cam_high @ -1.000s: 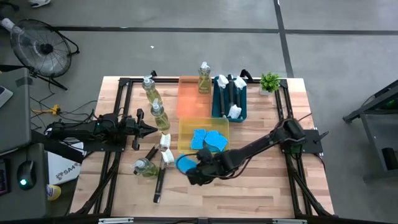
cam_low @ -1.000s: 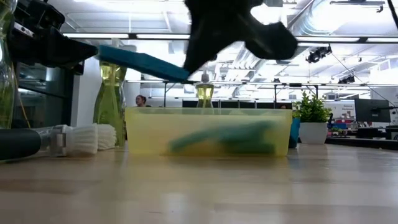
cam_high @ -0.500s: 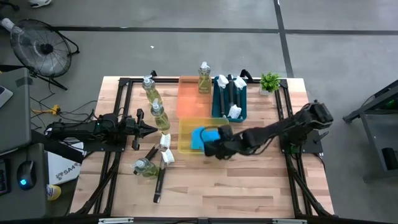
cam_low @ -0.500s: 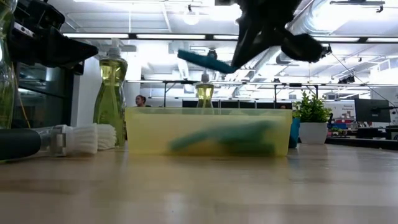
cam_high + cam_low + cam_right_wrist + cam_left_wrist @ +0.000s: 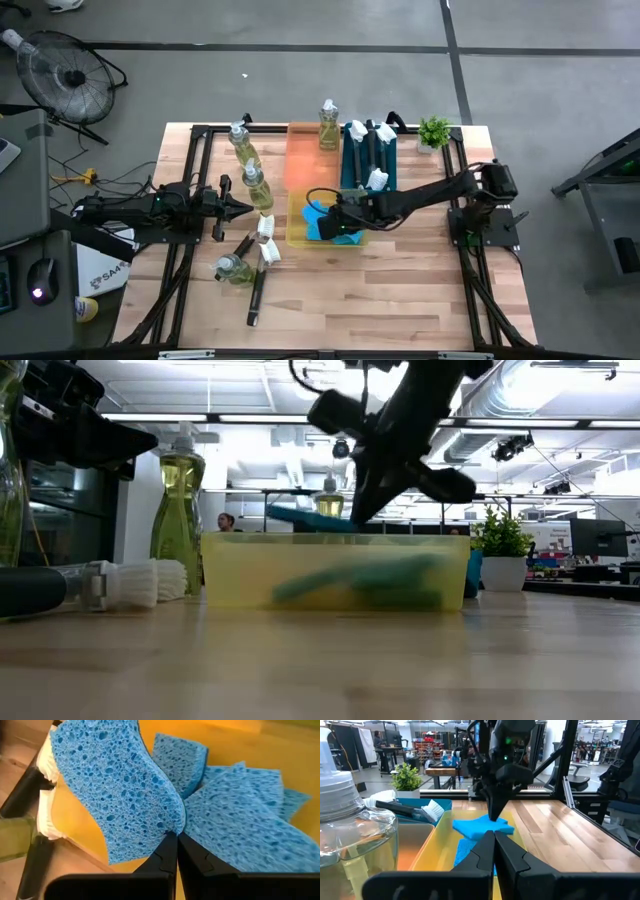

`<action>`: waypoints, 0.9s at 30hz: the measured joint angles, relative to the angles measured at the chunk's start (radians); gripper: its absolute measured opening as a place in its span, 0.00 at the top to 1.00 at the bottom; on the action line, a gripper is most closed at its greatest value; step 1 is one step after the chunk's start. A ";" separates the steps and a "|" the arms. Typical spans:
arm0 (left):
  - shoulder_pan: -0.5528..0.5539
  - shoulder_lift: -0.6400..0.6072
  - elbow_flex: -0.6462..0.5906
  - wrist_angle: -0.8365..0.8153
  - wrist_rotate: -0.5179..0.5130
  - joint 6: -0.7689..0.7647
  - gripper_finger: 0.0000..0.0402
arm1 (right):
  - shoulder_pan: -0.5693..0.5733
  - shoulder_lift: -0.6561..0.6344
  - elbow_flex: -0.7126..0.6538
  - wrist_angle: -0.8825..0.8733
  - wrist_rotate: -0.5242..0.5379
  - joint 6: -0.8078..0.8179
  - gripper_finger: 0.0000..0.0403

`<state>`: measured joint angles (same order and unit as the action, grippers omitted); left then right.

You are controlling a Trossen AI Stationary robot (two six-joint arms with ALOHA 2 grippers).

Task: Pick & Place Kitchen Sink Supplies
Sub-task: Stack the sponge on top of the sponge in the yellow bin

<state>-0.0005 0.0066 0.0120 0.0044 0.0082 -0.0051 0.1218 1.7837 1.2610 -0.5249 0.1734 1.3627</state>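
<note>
High view shows the right end effector pinching a blue sponge just over the yellow tray that already holds other sponges, so next it should let go, while the left end effector waits, shut on nothing.

a robotics lab is showing here: a wooden table is sitting on a concrete floor, with workbenches and ceiling ducts stretching behind.

Bright, even overhead light; blurred foreground.
</note>
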 joint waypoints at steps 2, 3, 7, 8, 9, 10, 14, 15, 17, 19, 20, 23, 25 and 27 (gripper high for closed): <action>0.000 0.000 0.000 0.000 0.000 0.000 1.00 | -0.006 0.011 0.008 0.006 -0.008 -0.003 1.00; 0.000 0.000 0.000 0.000 0.000 0.000 1.00 | -0.010 0.018 0.020 0.006 -0.008 -0.009 1.00; 0.000 0.000 0.000 0.000 0.000 0.000 1.00 | -0.023 0.048 0.067 -0.031 -0.005 -0.043 1.00; 0.000 0.000 0.000 0.000 0.000 0.000 1.00 | -0.026 0.053 0.074 -0.030 -0.006 -0.051 1.00; 0.000 0.000 0.000 0.000 0.000 0.000 1.00 | -0.030 0.058 0.076 -0.028 -0.010 -0.060 1.00; 0.000 0.000 0.000 0.000 0.000 0.000 1.00 | -0.031 0.061 0.076 -0.031 -0.012 -0.064 1.00; 0.000 0.000 0.000 0.000 0.000 0.000 1.00 | -0.031 0.070 0.075 -0.061 -0.026 -0.077 1.00; 0.000 0.000 0.000 0.000 0.000 0.000 1.00 | -0.031 0.071 0.075 -0.071 -0.027 -0.081 1.00; 0.000 0.000 0.000 0.000 0.000 0.000 1.00 | -0.030 0.071 0.075 -0.077 -0.032 -0.088 1.00; 0.000 0.000 0.000 0.000 0.000 0.000 1.00 | -0.031 0.071 0.075 -0.077 -0.032 -0.115 1.00; 0.000 0.000 0.000 0.000 0.000 0.000 1.00 | -0.031 0.071 0.075 -0.077 -0.032 -0.129 0.99; 0.000 0.000 0.000 0.000 0.000 0.000 1.00 | -0.032 0.071 0.075 -0.077 -0.034 -0.159 0.95; 0.000 0.000 0.000 0.000 0.000 0.000 1.00 | -0.032 0.071 0.075 -0.077 -0.034 -0.181 0.89; 0.000 0.000 0.000 0.000 0.000 0.000 1.00 | -0.032 0.071 0.075 -0.077 -0.037 -0.210 0.83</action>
<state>-0.0004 0.0063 0.0120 0.0046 0.0084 -0.0051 0.0895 1.8545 1.3361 -0.6015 0.1364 1.1528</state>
